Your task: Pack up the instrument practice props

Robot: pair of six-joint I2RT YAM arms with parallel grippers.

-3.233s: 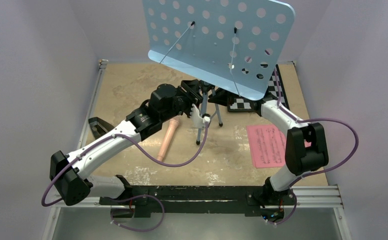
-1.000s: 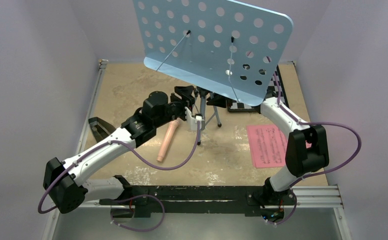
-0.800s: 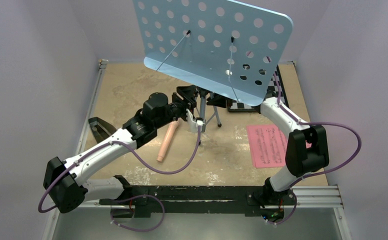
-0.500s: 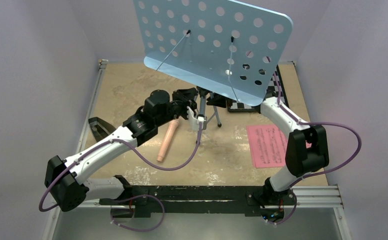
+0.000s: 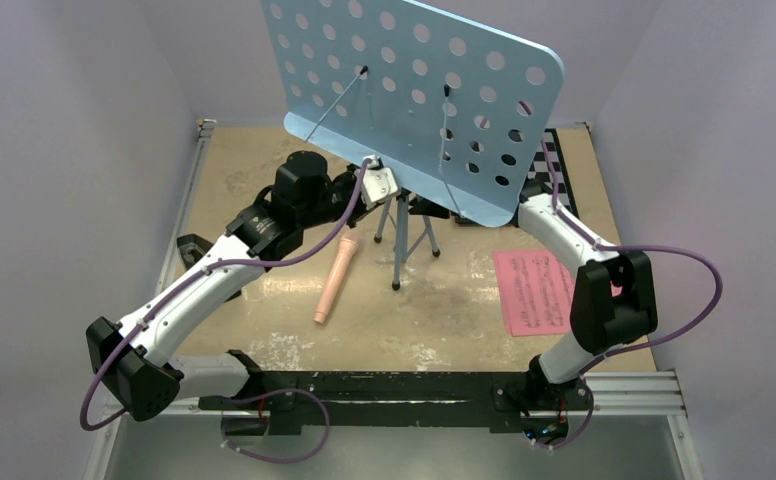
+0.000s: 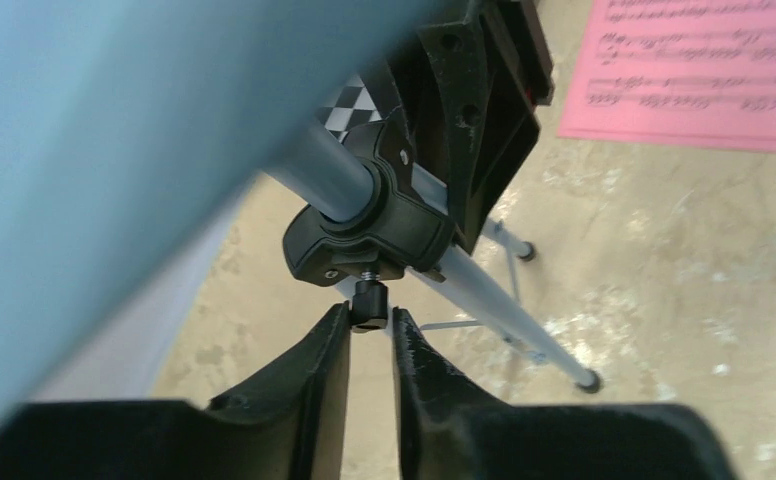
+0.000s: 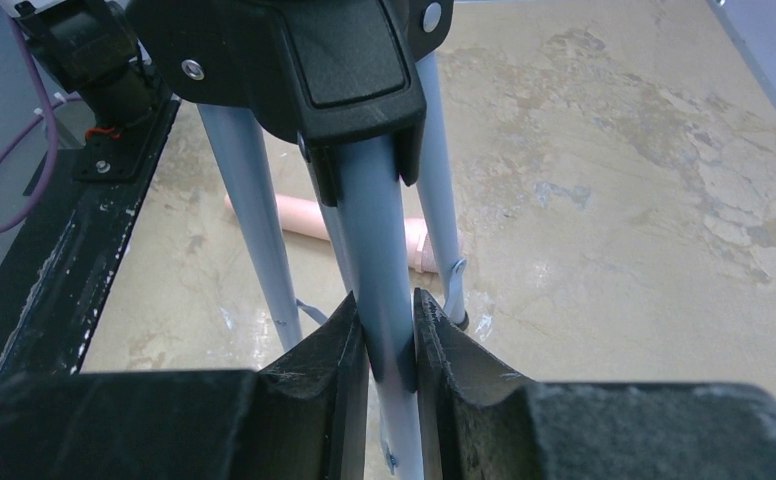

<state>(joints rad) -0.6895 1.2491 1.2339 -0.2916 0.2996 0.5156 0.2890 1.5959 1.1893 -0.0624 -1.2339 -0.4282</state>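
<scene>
Top external view: the light-blue perforated music stand [image 5: 414,90] stands at the far middle of the tan tabletop [image 5: 264,170], its desk tilted and its tripod legs splayed. The peach-pink recorder [image 5: 332,283] lies just left of the legs. The pink sheet music [image 5: 536,290] lies flat to the right. A chessboard [image 5: 542,160] peeks out behind the desk's right edge. The left arm [image 5: 214,280] reaches in diagonally, with the left gripper [image 5: 376,187] under the desk's lower lip. The right arm [image 5: 564,235] bends in from the right, its wrist hidden beneath the desk.

Left wrist view shows what the desk hides: the left gripper's fingers are slightly open about a small black clamp knob [image 6: 369,300] under the shaft's black collar [image 6: 374,235].

Right wrist view: the right gripper [image 7: 384,310] is clenched around a grey tripod tube [image 7: 379,230] below the black hub [image 7: 314,60], with the recorder on the table behind.
</scene>
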